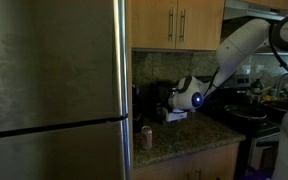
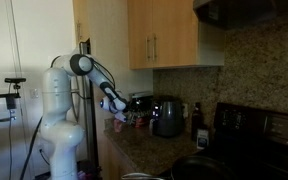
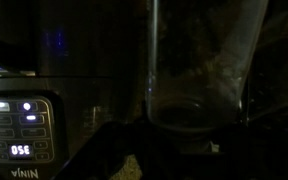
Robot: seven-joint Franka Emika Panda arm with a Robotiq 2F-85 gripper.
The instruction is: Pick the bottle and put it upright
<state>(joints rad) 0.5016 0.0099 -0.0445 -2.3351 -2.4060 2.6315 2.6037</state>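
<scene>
A small reddish bottle (image 1: 147, 137) stands upright on the granite counter (image 1: 184, 137) beside the fridge. My gripper (image 1: 177, 112) hangs above the counter, up and to the right of the bottle, close to a dark air fryer (image 1: 159, 100). It also shows in the other exterior view (image 2: 121, 115), at the end of the outstretched white arm. The wrist view is very dark. It shows a glass carafe (image 3: 199, 60) and the appliance's lit control panel (image 3: 14, 125) close ahead. The fingers are only dark shapes at the bottom, and the bottle is out of that view.
A tall steel fridge (image 1: 54, 90) fills one side. Wooden cabinets (image 1: 179, 22) hang over the counter. A stove with pots (image 1: 254, 110) stands past the arm. A dark bottle (image 2: 197, 125) and the air fryer (image 2: 166, 116) stand by the granite backsplash.
</scene>
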